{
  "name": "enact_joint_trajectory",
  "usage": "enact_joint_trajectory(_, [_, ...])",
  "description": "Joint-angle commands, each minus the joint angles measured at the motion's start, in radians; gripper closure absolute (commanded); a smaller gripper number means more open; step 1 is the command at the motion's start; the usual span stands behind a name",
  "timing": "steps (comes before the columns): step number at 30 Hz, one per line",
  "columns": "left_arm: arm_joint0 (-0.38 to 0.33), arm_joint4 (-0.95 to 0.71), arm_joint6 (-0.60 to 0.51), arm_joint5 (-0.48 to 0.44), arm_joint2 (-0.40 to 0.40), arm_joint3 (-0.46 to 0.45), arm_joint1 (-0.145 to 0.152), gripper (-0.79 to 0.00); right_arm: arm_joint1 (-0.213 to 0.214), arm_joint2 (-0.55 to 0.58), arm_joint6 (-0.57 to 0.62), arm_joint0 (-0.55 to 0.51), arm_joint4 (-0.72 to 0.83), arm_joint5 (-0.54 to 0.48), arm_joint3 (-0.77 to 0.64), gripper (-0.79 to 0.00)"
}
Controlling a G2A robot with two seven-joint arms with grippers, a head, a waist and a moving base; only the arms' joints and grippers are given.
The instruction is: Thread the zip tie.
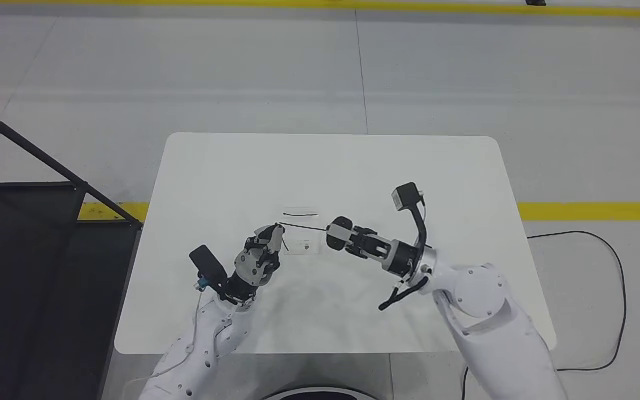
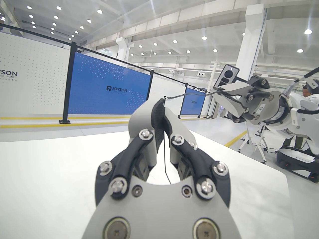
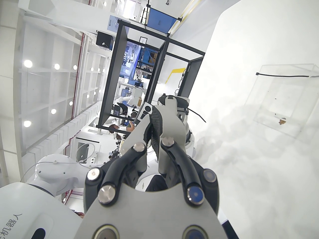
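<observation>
top view puts the left hand (image 1: 268, 240) and the right hand (image 1: 338, 233) near each other over the white bench (image 1: 430, 180). the zip tie (image 1: 305, 230) is strung as a thin dark line between them, clear of the surface.

left wrist view shows the left hand's pads pressed fully together on the strap. a small dark block that looks like the head sits at their tips, and a thin length trails back toward the wrist. from that block the strap runs across to the right hand, whose fingers are likewise closed, pinching the far end. whether the tip has entered the head i cannot tell.

a second zip tie (image 1: 298, 211) lies along the top of a clear box (image 3: 294, 125) just beyond the two hands, untouched.

my read is that the step in hand is lining up tip and head. to do it well, the hand with the head should hold steady with the slot facing the other hand. the free end wants a grip close to its tip so it doesn't flex away. the approach should be slow and straight along the slot's axis, because any sideways pull is likely to bow the thin strap and make it miss.
</observation>
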Motion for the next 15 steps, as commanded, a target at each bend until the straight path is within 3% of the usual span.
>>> enact_joint_trajectory(1, [0.000, 0.000, 0.000, 0.000, 0.000, 0.000, 0.000, 0.000, 0.000, -0.003, 0.000, 0.003, -0.003, 0.003, 0.000, 0.000])
enact_joint_trajectory(15, [0.000, 0.000, 0.000, 0.000, 0.000, 0.000, 0.000, 0.000, 0.000, -0.008, 0.000, 0.007, -0.001, 0.003, 0.001, 0.000])
